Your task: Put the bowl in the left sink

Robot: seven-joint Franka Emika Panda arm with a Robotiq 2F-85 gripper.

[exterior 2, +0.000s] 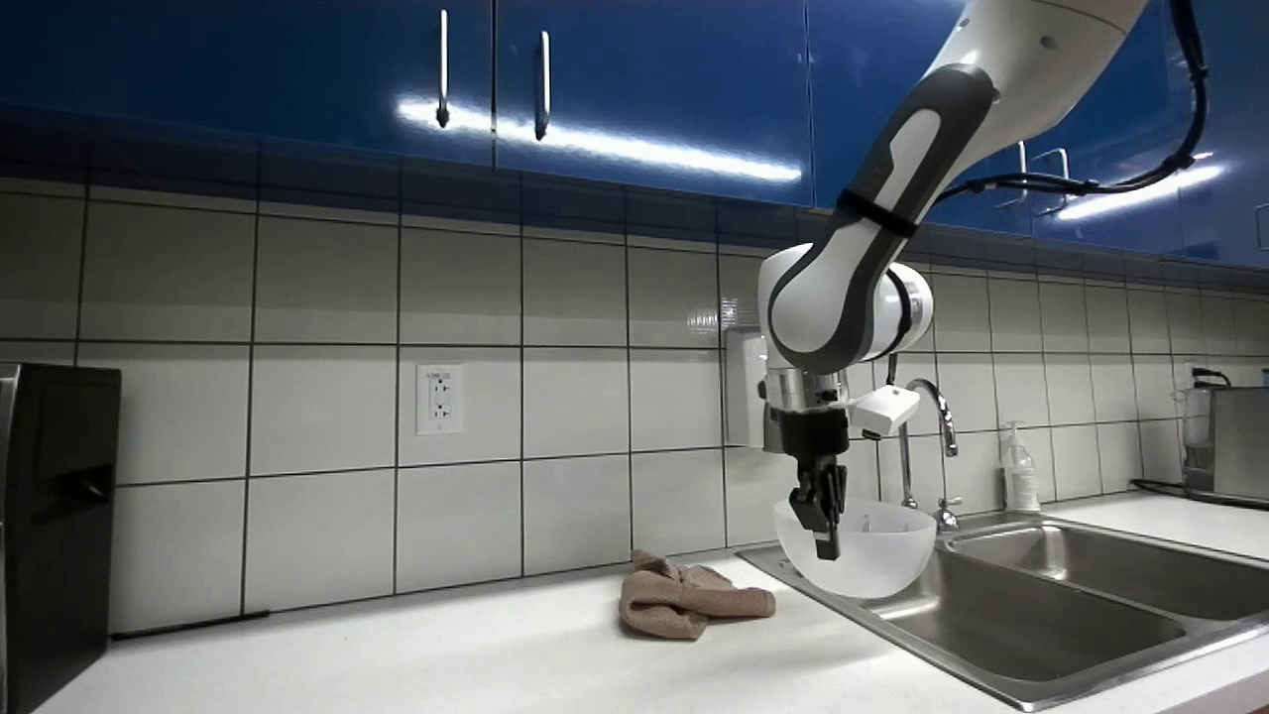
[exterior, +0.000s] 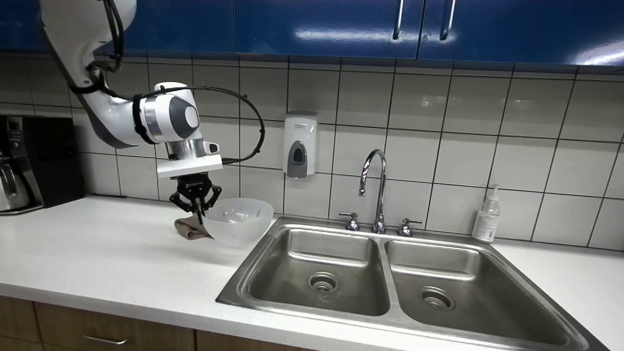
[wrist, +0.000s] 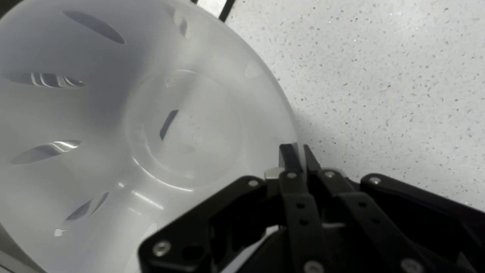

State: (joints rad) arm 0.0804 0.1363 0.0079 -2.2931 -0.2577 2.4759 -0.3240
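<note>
Closest to the wrist lens, my pincer [wrist: 301,159] pinches the rim of the slotted bowl [wrist: 212,125], gripping it from inside and outside. In an exterior view, I see the bowl hanging just beside the left basin [exterior: 282,288]; that basin and the right basin [exterior: 487,314] each show a drain [exterior: 322,282]. In an exterior view, the bowl overlaps the sink rim [exterior 2: 932,643], and a brown towel [exterior 2: 684,600] lies on the counter [exterior 2: 397,654] nearby.

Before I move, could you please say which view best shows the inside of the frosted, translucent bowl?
The wrist view, because it looks down into the bowl, showing its bottom and inner wall. Both exterior views show mostly its outside.
</note>
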